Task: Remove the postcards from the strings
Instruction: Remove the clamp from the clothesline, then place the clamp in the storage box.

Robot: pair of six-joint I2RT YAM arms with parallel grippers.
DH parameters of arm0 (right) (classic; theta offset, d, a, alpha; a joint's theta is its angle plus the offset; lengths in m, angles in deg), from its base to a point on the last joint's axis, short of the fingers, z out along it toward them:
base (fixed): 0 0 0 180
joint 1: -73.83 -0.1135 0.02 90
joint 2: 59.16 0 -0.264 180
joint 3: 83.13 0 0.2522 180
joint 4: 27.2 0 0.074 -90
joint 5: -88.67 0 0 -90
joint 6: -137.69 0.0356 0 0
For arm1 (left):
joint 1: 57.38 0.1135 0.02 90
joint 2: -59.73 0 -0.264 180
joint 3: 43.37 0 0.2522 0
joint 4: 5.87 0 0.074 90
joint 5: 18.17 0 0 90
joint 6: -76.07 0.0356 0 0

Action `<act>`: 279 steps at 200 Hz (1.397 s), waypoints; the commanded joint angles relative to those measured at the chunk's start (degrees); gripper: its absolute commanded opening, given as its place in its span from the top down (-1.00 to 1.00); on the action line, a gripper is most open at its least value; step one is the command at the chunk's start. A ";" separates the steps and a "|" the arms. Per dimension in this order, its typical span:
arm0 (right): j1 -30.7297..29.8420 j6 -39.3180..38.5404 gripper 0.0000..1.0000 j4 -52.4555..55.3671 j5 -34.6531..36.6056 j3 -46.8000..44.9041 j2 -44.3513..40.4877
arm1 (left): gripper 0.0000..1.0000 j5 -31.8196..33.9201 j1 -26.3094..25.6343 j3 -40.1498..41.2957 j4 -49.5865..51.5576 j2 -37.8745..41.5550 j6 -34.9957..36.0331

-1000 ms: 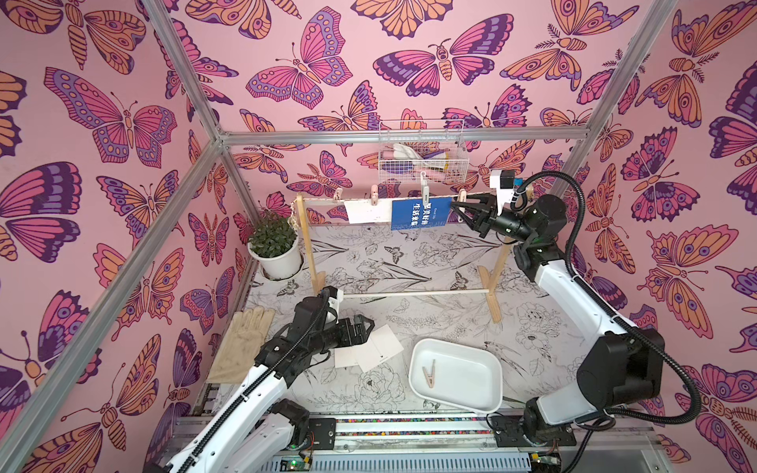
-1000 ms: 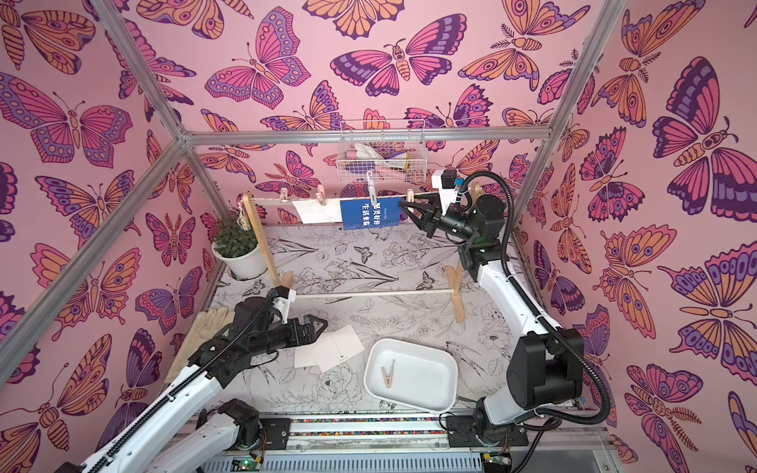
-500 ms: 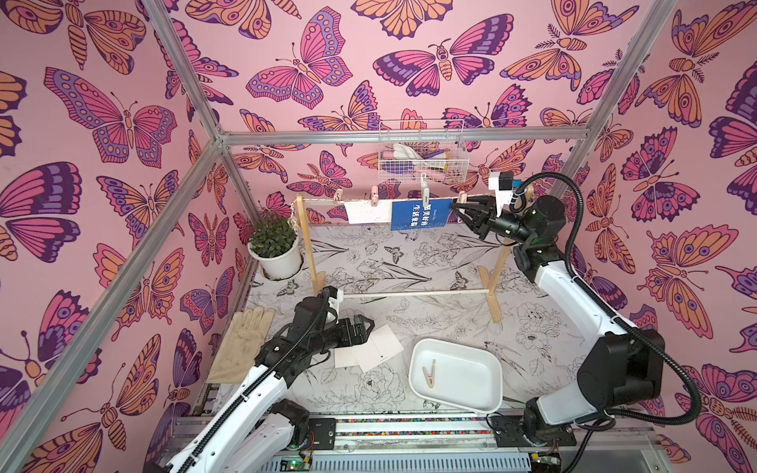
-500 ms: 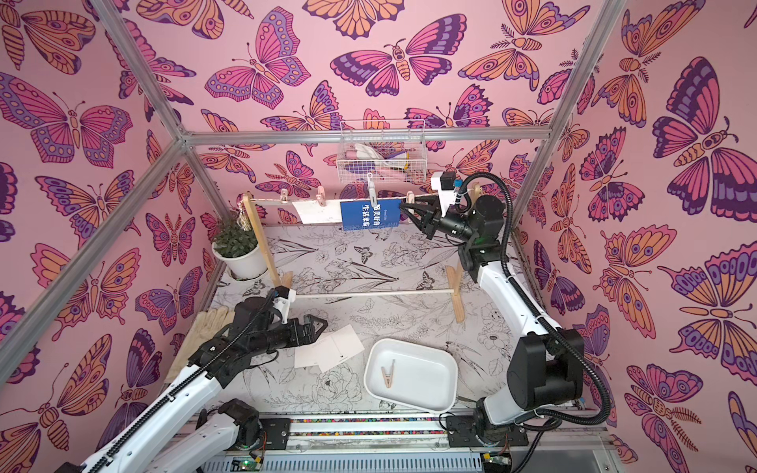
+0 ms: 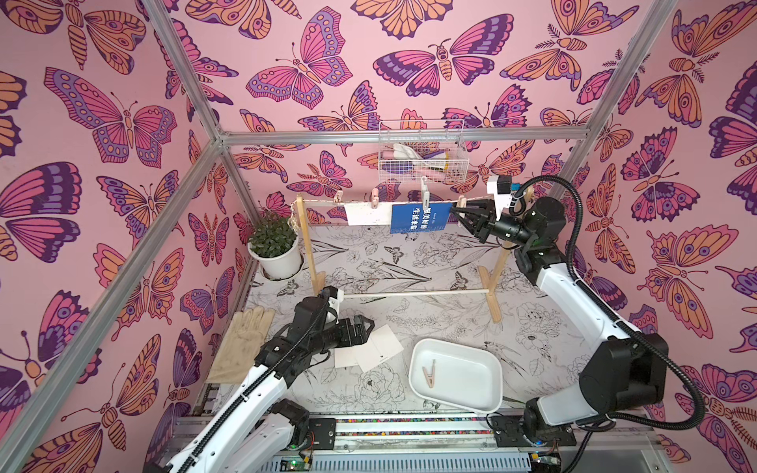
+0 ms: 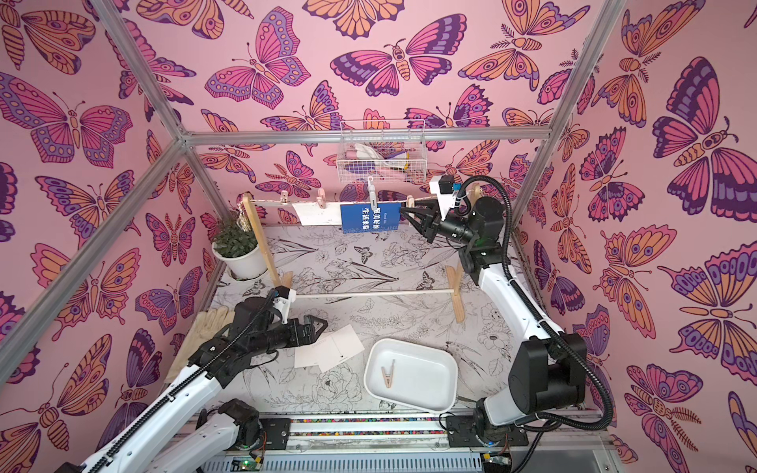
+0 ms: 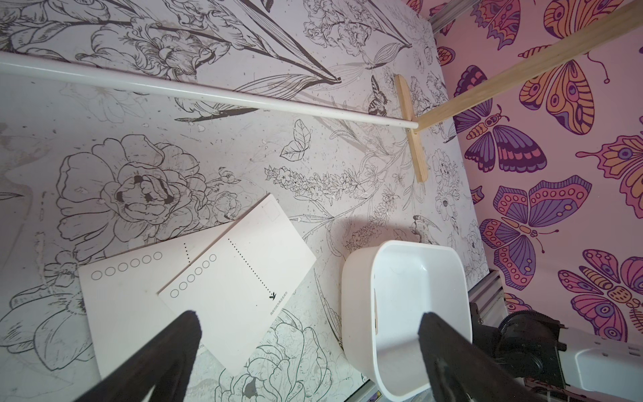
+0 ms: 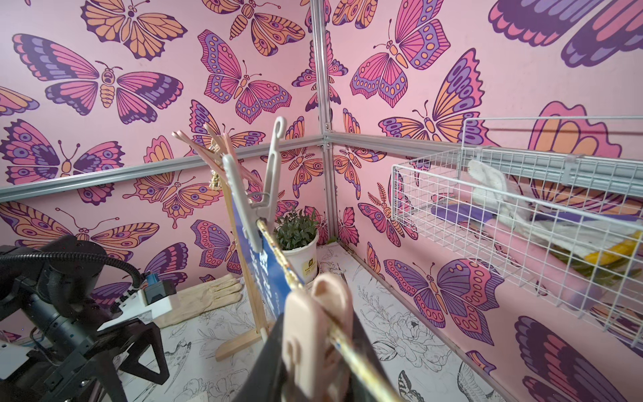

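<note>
While the right hand [image 5: 458,211] pinches a pink clothespin [image 8: 315,313] on the string [image 5: 319,201], left hand [image 5: 366,327] spread (near loose postcards [image 5: 370,350]).

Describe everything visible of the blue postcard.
The blue postcard is a thin rectangular card, blue with white Chinese characters, hanging upright from the string, pinched at its top edge by a pale grey clip. A white card hangs right beside it; at its other side the right tool is shut on a pink clothespin.
</note>
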 commanded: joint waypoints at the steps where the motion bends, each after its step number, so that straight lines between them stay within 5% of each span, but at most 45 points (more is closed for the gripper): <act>1: -0.26 -3.06 0.79 2.11 -0.53 -0.33 -1.99 | -1.00 -0.34 0.26 -0.54 -0.33 0.56 0.78; 95: -0.15 -5.38 0.94 5.96 0.91 -1.28 -3.88 | -1.00 -0.45 0.32 -0.42 -0.47 0.86 0.58; 147: -1.15 -3.68 0.86 15.23 6.85 -10.52 -14.10 | -1.00 -2.66 0.26 -3.62 -6.60 -0.27 6.40; 188: -11.64 -8.29 0.83 36.45 12.92 -15.88 -23.20 | -1.00 0.04 0.33 -3.37 -25.39 -0.68 8.05; 233: -26.70 -12.05 0.79 57.99 22.27 -21.20 -32.52 | -1.00 -6.62 0.30 -7.19 -36.04 -6.60 15.10; 279: -28.97 -9.56 0.75 63.56 29.36 -29.65 -39.70 | -0.93 -8.18 0.25 -9.39 -41.47 -10.26 19.71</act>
